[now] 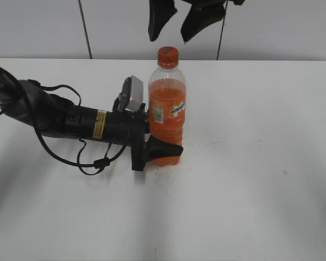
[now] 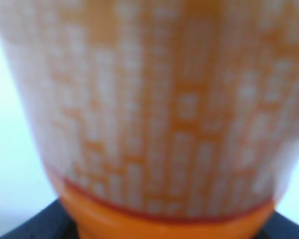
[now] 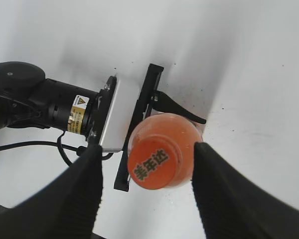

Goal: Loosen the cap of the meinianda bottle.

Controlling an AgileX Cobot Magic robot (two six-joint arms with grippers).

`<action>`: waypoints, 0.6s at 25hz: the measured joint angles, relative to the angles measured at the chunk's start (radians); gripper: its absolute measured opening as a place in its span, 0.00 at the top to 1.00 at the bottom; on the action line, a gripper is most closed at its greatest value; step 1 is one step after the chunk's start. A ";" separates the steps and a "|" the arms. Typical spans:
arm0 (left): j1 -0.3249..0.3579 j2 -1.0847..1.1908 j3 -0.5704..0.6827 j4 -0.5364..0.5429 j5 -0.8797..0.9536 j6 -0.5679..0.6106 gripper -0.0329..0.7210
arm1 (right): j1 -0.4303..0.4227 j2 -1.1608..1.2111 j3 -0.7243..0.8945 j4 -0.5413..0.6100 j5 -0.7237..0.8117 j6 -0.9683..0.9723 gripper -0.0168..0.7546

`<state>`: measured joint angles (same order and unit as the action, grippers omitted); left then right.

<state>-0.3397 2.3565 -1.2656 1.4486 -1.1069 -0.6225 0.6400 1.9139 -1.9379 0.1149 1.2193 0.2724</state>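
The meinianda bottle [image 1: 167,117] stands upright in the middle of the white table, full of orange drink, with its orange label facing the camera. Its orange cap [image 1: 168,54] sits on the neck and shows dark characters from above [image 3: 154,164]. My left gripper [image 1: 162,151] lies low along the table and is shut on the bottle's lower body; the blurred label [image 2: 154,109] fills the left wrist view. My right gripper [image 1: 179,24] hangs open just above the cap. Its dark fingers [image 3: 77,194] stand on either side of the cap with gaps, touching nothing.
The left arm [image 1: 54,117] and its looping black cable [image 1: 89,163] stretch across the table's left half. The white tabletop [image 1: 261,179] spreads to the right and front of the bottle. A grey wall runs behind.
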 joint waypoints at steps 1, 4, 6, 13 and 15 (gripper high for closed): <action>0.000 0.000 0.000 0.000 0.000 -0.002 0.42 | 0.000 0.000 0.000 -0.008 0.000 0.007 0.42; 0.000 0.000 0.000 0.000 0.000 -0.005 0.42 | 0.000 0.002 0.000 -0.017 0.000 0.014 0.42; 0.000 0.000 0.000 0.000 0.000 -0.006 0.42 | 0.000 0.013 0.000 -0.017 0.000 0.015 0.42; 0.000 0.000 0.000 0.000 0.000 -0.012 0.43 | 0.000 0.047 0.001 -0.005 0.000 0.015 0.42; 0.000 0.000 0.000 0.000 0.000 -0.013 0.43 | 0.000 0.054 0.001 0.006 0.000 0.015 0.42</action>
<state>-0.3397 2.3565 -1.2656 1.4486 -1.1069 -0.6355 0.6400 1.9683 -1.9372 0.1205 1.2193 0.2877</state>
